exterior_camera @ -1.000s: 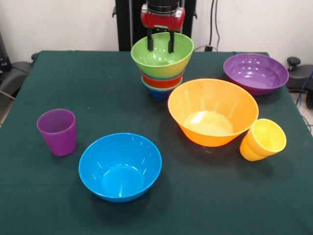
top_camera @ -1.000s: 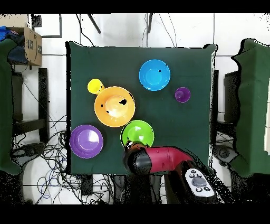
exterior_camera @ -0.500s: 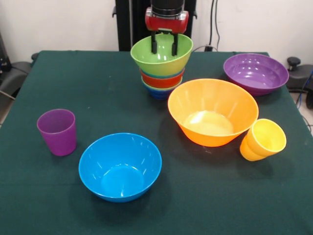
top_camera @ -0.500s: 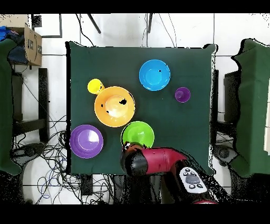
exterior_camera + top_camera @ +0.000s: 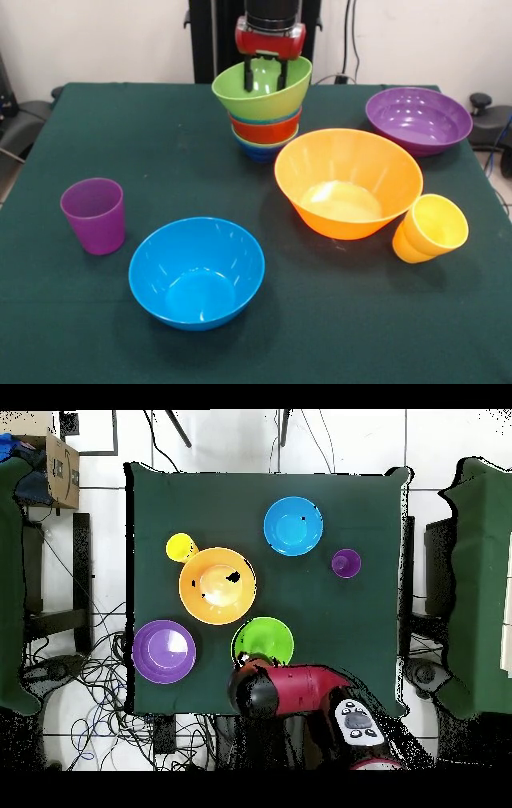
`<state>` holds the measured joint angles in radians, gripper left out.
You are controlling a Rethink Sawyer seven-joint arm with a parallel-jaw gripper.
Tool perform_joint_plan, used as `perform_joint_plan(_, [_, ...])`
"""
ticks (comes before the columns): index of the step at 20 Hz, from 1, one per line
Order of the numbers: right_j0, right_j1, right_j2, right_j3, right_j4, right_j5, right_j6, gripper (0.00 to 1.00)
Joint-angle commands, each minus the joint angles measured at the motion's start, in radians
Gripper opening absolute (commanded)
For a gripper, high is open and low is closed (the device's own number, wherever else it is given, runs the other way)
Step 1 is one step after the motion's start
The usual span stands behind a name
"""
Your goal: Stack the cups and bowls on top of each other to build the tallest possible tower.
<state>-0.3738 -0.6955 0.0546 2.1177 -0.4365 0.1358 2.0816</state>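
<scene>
The tower (image 5: 262,120) stands at the table's far side: a green bowl (image 5: 258,100) on top, a red-orange bowl (image 5: 265,128) under it, blue bowls (image 5: 260,150) lowest. The green bowl tilts, its right rim higher. My gripper (image 5: 266,83) hangs from above with its two fingers apart, reaching down inside the green bowl at its far wall. In the overhead view the arm's head (image 5: 255,689) covers the gripper beside the green bowl (image 5: 266,638). The purple cup (image 5: 94,214) stands at the left, the yellow cup (image 5: 430,229) at the right.
A large orange bowl (image 5: 348,182) sits right of the tower, a large blue bowl (image 5: 196,272) near the front, and a wide purple bowl (image 5: 418,120) at the far right. All stand on the green tablecloth (image 5: 160,144).
The green bowl has tilted more, its right rim rising. The gripper has shifted slightly down. In the overhead view the arm's head has barely moved.
</scene>
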Motion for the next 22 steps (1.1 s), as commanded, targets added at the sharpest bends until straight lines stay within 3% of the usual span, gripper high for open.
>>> perform_joint_plan(1, [0.058, 0.039, -0.043, -0.116, -0.010, -0.086, 0.106, 1.00])
perform_joint_plan(7, [0.072, 0.055, -0.068, -0.130, -0.002, -0.129, 0.103, 1.00])
perform_joint_plan(11, [0.044, 0.035, -0.024, -0.110, 0.012, -0.154, 0.107, 1.00])
perform_joint_plan(22, [-0.009, -0.042, 0.075, -0.062, 0.050, -0.109, 0.112, 1.00])
